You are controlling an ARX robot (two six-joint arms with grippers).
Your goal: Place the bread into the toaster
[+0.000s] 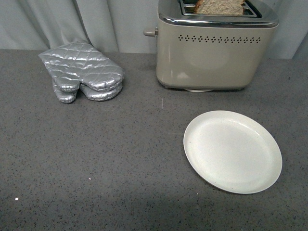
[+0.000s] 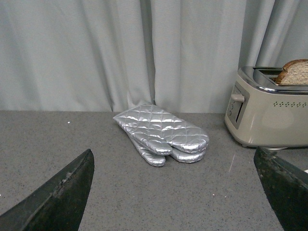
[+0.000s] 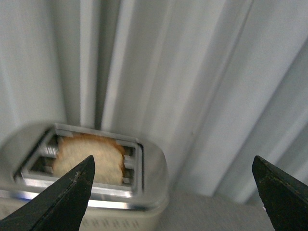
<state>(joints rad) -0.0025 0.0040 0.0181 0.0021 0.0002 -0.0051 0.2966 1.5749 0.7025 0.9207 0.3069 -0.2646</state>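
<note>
In the left wrist view we see our left gripper [image 2: 175, 192] with its two dark fingers [image 2: 57, 199] spread wide apart at the lower corners of the frame, and nothing sits between them. Past those fingers, in the middle of that frame, lie the shiny silver oven mitts [image 2: 161, 134], stacked one on the other on the gray counter [image 2: 125, 192]. At the right edge of that frame stands the toaster [image 2: 269, 120], with its little side lever [image 2: 237, 97] poking out toward the mitts. In the right wrist view our right gripper [image 3: 173, 195] also has its two dark fingers [image 3: 62, 202] wide apart at the lower corners, holding nothing. That picture is a bit blurry. Between and behind those fingers, at the lower left of the frame, we see the shiny toaster top, and the bread [image 3: 89, 161] stands up in a slot with its rounded brown crust showing. In the front view neither arm shows. The bread [image 1: 219, 6] sticks up out of the toaster [image 1: 214, 55] at the upper right of the frame. The mitts [image 1: 82, 72] lie at the upper left, well apart from the toaster. A round white plate [image 1: 233, 151] sits bare at the lower right, in front of the toaster. Pale gray curtains [image 2: 120, 53] hang behind it all.
</note>
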